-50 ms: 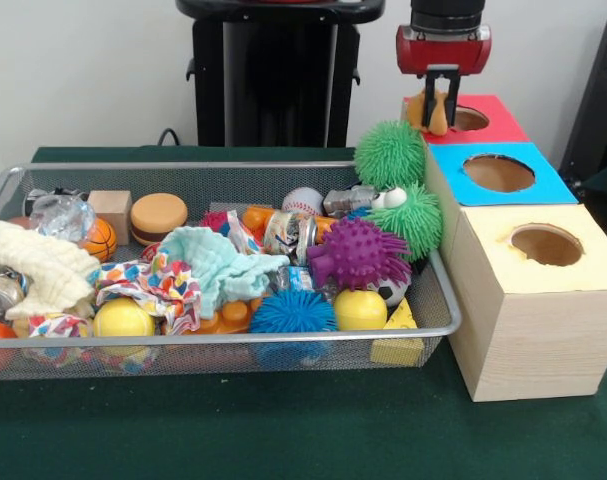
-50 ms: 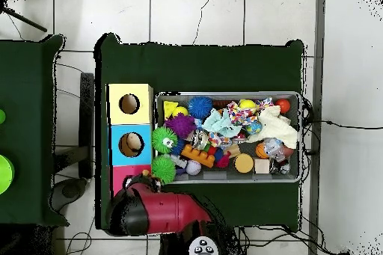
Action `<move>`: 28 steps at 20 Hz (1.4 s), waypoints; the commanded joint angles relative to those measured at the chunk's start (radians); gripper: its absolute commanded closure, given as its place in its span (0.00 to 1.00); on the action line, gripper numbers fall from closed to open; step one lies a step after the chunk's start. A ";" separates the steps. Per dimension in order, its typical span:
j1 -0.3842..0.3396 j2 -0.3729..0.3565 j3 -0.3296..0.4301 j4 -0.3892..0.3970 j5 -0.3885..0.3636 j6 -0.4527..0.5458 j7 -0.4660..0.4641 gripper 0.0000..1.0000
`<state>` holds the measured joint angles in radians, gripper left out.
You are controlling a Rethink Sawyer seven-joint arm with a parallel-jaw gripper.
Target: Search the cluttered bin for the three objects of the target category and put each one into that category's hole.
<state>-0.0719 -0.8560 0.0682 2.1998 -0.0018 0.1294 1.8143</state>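
Front view: red and black gripper (image 1: 442, 105) hangs over the red-topped box (image 1: 493, 127), jaws clenched on a small orange-tan object (image 1: 437, 116) held just beside that box's round hole (image 1: 470, 119); what the object is, I cannot tell. Three boxes stand in a row on the green-covered surface (image 1: 283, 430): red-topped one farthest back, blue-topped box (image 1: 503, 180) in the middle, pale wooden box (image 1: 538, 300) with a yellowish top nearest the camera, each with one round hole. Wire mesh bin (image 1: 223, 345) sits just beside the boxes, packed full. Two green spiky rubber balls (image 1: 391, 153) rest against the boxes at the bin's right end, one above the other; a purple spiky ball (image 1: 358, 252) lies below them, a blue spiky ball (image 1: 291, 312) and a yellow smooth ball (image 1: 360, 310) at the front rim. A teal knit cloth (image 1: 218, 265) lies mid-bin, a cream cloth (image 1: 38, 262) at the left, a patterned cloth (image 1: 158, 285) between them. A tan round disc (image 1: 158, 215) and a wooden cube (image 1: 111, 208) sit toward the back left. Overhead view: the arm's red body (image 2: 161, 211) covers the red-topped box; something round and tan shows inside the blue-topped box's hole (image 2: 131, 144).
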 commanded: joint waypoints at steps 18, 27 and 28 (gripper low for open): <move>0.182 0.075 0.027 0.297 0.314 -0.083 0.393 1.00; 0.155 0.193 0.105 0.272 0.372 -0.227 0.394 1.00; 0.152 0.209 0.108 0.261 0.372 -0.236 0.391 1.00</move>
<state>0.0968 -0.8710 0.0355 2.3962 0.3216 -0.0986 1.8844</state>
